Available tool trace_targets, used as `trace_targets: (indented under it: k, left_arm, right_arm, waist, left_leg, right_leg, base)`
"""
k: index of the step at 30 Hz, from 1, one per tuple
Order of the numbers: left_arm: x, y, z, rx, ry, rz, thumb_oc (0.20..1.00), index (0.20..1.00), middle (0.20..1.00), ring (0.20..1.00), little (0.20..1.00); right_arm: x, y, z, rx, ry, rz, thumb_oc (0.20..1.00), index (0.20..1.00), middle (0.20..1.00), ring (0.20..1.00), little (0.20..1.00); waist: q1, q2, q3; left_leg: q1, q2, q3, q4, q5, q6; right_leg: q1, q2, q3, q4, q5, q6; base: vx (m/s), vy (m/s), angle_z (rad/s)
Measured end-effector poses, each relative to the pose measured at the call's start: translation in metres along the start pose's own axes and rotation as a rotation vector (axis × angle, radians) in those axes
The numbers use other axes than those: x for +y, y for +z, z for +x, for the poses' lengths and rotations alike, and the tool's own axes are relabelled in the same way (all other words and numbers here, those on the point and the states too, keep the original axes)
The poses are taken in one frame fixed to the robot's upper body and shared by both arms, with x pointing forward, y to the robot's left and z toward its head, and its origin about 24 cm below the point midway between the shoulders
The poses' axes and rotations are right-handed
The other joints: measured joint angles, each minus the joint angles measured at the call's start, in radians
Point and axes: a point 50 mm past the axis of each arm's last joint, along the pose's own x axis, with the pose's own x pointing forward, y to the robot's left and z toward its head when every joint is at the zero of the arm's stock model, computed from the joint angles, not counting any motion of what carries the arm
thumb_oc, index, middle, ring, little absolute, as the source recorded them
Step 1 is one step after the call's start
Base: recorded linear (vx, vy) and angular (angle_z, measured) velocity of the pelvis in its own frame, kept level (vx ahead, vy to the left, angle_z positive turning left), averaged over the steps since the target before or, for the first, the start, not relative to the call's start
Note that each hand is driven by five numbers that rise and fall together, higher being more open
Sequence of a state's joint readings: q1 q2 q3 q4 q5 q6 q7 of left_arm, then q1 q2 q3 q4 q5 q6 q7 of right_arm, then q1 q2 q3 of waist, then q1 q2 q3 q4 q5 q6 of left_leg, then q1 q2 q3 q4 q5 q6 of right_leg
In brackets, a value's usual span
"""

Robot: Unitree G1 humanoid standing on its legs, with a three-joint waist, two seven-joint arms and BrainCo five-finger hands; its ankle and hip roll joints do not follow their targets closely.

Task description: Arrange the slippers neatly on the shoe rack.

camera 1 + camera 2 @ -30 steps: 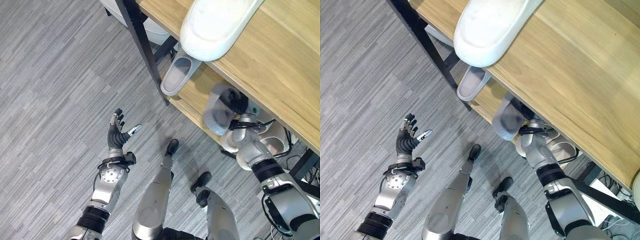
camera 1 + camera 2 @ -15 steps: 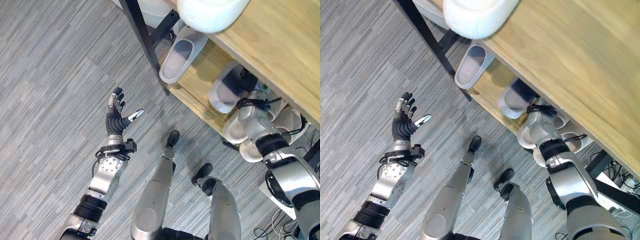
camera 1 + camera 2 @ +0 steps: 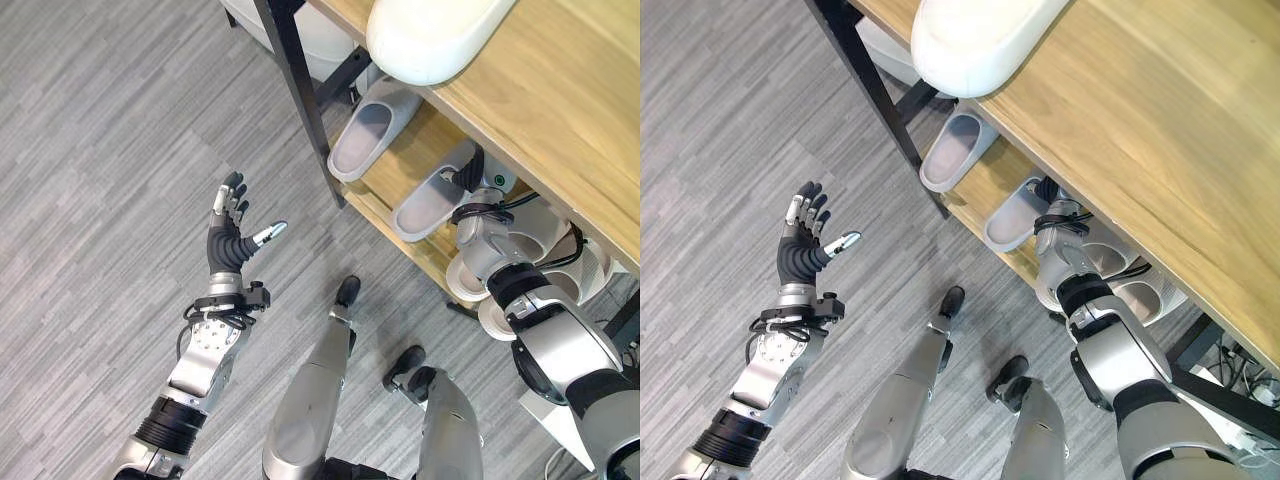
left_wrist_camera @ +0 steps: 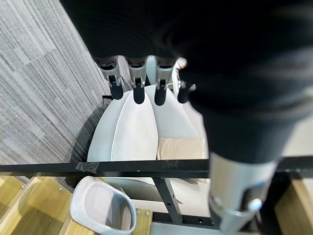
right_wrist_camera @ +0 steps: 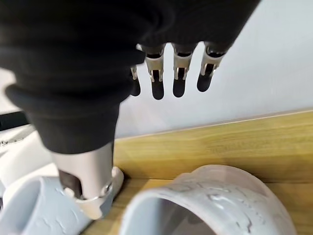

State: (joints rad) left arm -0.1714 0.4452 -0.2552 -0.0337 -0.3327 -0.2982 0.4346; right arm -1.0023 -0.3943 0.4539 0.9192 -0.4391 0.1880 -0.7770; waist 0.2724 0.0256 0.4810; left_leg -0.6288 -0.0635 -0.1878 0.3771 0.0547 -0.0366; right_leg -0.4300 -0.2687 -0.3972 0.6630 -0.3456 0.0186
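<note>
Two grey slippers lie side by side on the lower shelf of the wooden shoe rack (image 3: 560, 90): one (image 3: 362, 135) by the black post, the other (image 3: 428, 200) to its right. My right hand (image 3: 470, 172) reaches under the top shelf at the toe end of the right slipper (image 5: 210, 200). Its fingers (image 5: 178, 81) are straight above the slipper and hold nothing, so it is open. My left hand (image 3: 230, 240) hovers over the floor, open, fingers spread. A large white slipper (image 3: 430, 35) rests on the top shelf.
White slippers (image 3: 470, 280) sit on the lowest level under my right arm. More white slippers (image 4: 137, 132) lie at the rack's far left end. The black frame post (image 3: 300, 90) stands at the rack's corner. Grey plank floor (image 3: 110, 150) stretches to the left.
My right hand carried the grey slipper in under the top shelf, set it on the lower shelf beside the other grey slipper, and let it go. The camera view has shifted.
</note>
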Motion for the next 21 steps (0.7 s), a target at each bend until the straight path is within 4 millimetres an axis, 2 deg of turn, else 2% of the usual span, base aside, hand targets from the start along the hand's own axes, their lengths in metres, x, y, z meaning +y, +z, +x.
trace_targets:
  k: [5, 6, 8, 10, 12, 13, 15, 18, 21]
  left_arm:
    - [-0.001, -0.011, -0.013, 0.06, -0.01, 0.007, 1.0, 1.0, 1.0, 1.0, 1.0]
    - [0.0, -0.012, -0.014, 0.066, -0.009, 0.008, 1.0, 1.0, 1.0, 1.0, 1.0]
    - [0.0, -0.013, -0.015, 0.073, -0.006, 0.011, 1.0, 1.0, 1.0, 1.0, 1.0]
    - [0.0, -0.013, -0.015, 0.072, -0.006, 0.01, 1.0, 1.0, 1.0, 1.0, 1.0]
    - [0.0, -0.015, -0.016, 0.078, -0.004, 0.011, 1.0, 1.0, 1.0, 1.0, 1.0]
    - [0.0, -0.016, -0.015, 0.082, -0.003, 0.014, 1.0, 1.0, 1.0, 1.0, 1.0]
    - [0.0, -0.017, -0.016, 0.087, -0.002, 0.013, 1.0, 1.0, 1.0, 1.0, 1.0]
    - [0.004, -0.027, -0.02, 0.136, 0.009, 0.032, 1.0, 1.0, 1.0, 1.0, 1.0]
    - [0.003, -0.031, -0.026, 0.161, 0.0, 0.026, 1.0, 1.0, 1.0, 1.0, 1.0]
  right_arm:
    - [0.011, -0.003, -0.022, 0.093, 0.021, 0.174, 1.0, 1.0, 1.0, 1.0, 1.0]
    - [0.01, -0.007, -0.038, 0.168, -0.02, 0.327, 1.0, 1.0, 1.0, 1.0, 1.0]
    - [0.02, -0.012, -0.054, 0.213, 0.0, 0.357, 1.0, 1.0, 1.0, 1.0, 1.0]
    - [0.035, -0.021, -0.081, 0.305, 0.055, 0.421, 1.0, 1.0, 1.0, 1.0, 1.0]
    - [0.043, -0.021, -0.093, 0.377, 0.086, 0.498, 1.0, 1.0, 1.0, 1.0, 1.0]
    - [0.045, -0.016, -0.095, 0.388, 0.083, 0.56, 1.0, 1.0, 1.0, 1.0, 1.0]
    - [0.044, -0.01, -0.085, 0.496, 0.038, 0.756, 1.0, 1.0, 1.0, 1.0, 1.0]
    - [0.052, -0.004, -0.077, 0.615, 0.093, 0.968, 1.0, 1.0, 1.0, 1.0, 1.0]
    - [0.068, -0.004, -0.094, 0.738, 0.183, 1.083, 1.0, 1.0, 1.0, 1.0, 1.0]
  waist:
    - [-0.018, 0.001, -0.055]
    - [-0.03, 0.0, -0.062]
    - [-0.041, -0.001, -0.066]
    - [-0.058, 0.0, -0.069]
    - [-0.075, 0.0, -0.069]
    - [-0.078, 0.0, -0.07]
    - [-0.077, 0.001, -0.07]
    - [-0.073, 0.001, -0.071]
    - [-0.063, 0.001, -0.071]
  left_leg:
    - [-0.013, 0.001, 0.006, -0.003, -0.001, 0.002]
    - [-0.013, 0.001, 0.012, -0.004, -0.003, 0.005]
    - [-0.013, 0.0, 0.019, 0.002, -0.006, 0.009]
    - [-0.01, 0.002, 0.033, 0.001, -0.008, 0.012]
    - [-0.01, 0.003, 0.037, 0.001, -0.008, 0.013]
    - [-0.01, 0.006, 0.04, 0.001, -0.008, 0.013]
    - [-0.009, 0.01, 0.038, 0.002, -0.009, 0.013]
    - [-0.009, 0.009, 0.04, 0.003, -0.009, 0.013]
    - [-0.01, 0.008, 0.038, 0.003, -0.01, 0.013]
  right_leg:
    - [-0.015, 0.002, 0.01, -0.015, 0.006, 0.009]
    - [-0.014, 0.003, 0.016, -0.027, 0.01, 0.013]
    - [-0.014, 0.002, 0.022, -0.029, 0.018, 0.025]
    - [-0.017, 0.003, 0.037, -0.036, 0.02, 0.027]
    - [-0.019, 0.004, 0.043, -0.037, 0.023, 0.029]
    - [-0.021, 0.006, 0.046, -0.037, 0.026, 0.031]
    - [-0.022, 0.011, 0.047, -0.035, 0.029, 0.035]
    - [-0.028, 0.009, 0.052, -0.023, 0.018, 0.016]
    - [-0.027, 0.009, 0.052, -0.021, 0.016, 0.016]
  base:
    - [0.02, 0.025, -0.05]
    - [0.02, 0.039, -0.09]
    - [0.01, 0.035, -0.09]
    - [0.0, 0.032, -0.14]
    - [-0.01, 0.009, -0.13]
    - [-0.01, 0.007, -0.08]
    - [-0.01, 0.004, -0.02]
    - [0.01, -0.01, -0.01]
    - [0.02, -0.04, 0.02]
